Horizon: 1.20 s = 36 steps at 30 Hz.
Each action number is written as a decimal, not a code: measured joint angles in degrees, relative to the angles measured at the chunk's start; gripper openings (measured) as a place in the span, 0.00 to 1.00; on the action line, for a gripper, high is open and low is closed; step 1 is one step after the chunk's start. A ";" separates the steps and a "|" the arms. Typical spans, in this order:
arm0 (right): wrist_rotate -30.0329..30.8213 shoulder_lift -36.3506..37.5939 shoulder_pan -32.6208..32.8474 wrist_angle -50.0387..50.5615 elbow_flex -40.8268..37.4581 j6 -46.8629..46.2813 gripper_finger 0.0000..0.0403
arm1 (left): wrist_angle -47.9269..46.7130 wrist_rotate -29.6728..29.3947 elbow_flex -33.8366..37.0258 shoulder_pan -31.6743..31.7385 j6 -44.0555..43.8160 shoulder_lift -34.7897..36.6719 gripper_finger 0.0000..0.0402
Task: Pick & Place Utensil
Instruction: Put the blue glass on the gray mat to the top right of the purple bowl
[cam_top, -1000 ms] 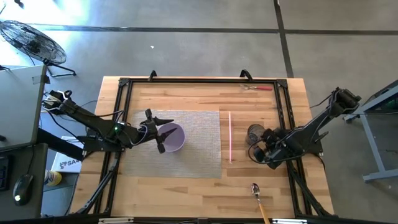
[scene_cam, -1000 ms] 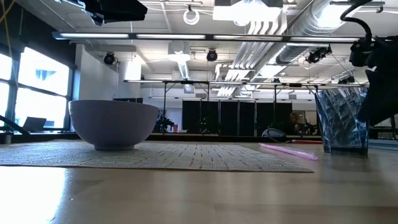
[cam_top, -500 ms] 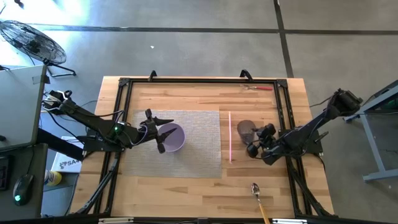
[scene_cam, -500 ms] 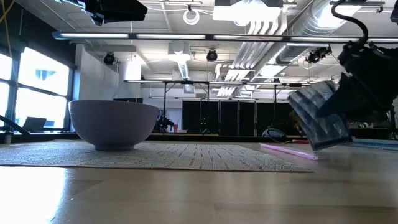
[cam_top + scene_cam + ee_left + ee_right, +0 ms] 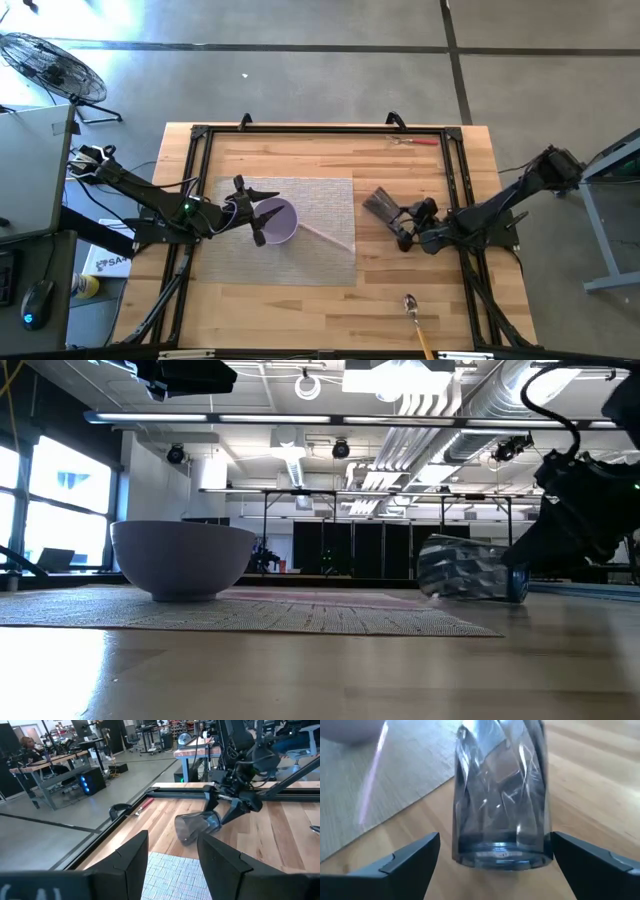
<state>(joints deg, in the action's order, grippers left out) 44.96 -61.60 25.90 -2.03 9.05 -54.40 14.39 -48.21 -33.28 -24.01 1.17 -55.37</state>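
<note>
A clear faceted glass (image 5: 383,205) lies on its side on the bare wood just right of the woven mat (image 5: 300,260), mouth toward the mat. My right gripper (image 5: 405,228) is low behind the glass's base (image 5: 500,852), open, one finger on either side. A pink straw (image 5: 325,236) lies slantwise on the mat, one end by the purple bowl (image 5: 280,222). The bowl stands on the mat. My left gripper (image 5: 262,217) hovers open at the bowl's left rim. A spoon (image 5: 410,303) with a wooden handle lies at the table's near edge. My right gripper has its open fingers (image 5: 415,855) level on either side of the glass's base, coming from the table's right. Bare wood shows between one finger and the glass. At the other finger (image 5: 570,850) I cannot tell whether it touches. The glass rests on the table along its side (image 5: 468,572).
A red-handled tool (image 5: 415,141) lies near the far edge. A black frame (image 5: 320,131) runs around the tabletop. There is bare wood between the mat and the near edge. In the left wrist view the glass (image 5: 197,825) and the right arm show beyond my left fingers.
My right gripper has moved down and toward the table's left, tipping over with the glass. The glass, upright a second ago, has gone over onto its side, mouth toward the mat. The straw, which lay straight along the mat's right edge, has swung onto the mat toward the bowl.
</note>
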 joint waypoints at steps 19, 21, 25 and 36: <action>-32.31 -8.17 -21.88 40.57 33.74 8.62 0.90 | 0.00 -0.02 0.00 0.00 -0.02 0.00 0.41; -33.63 -12.92 -23.68 43.83 38.38 10.86 0.90 | -0.02 -0.02 -0.01 0.00 -0.01 0.00 0.41; -36.05 -23.46 -25.52 48.22 47.79 14.12 0.90 | -0.02 0.00 0.00 0.00 -0.02 0.00 0.41; -40.92 -41.66 -25.65 57.13 62.64 17.35 0.91 | -0.01 -0.01 -0.01 0.00 -0.01 0.00 0.41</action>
<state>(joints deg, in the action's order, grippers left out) 4.03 -103.27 0.25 55.10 71.69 -37.05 14.38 -48.22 -33.29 -24.01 1.16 -55.37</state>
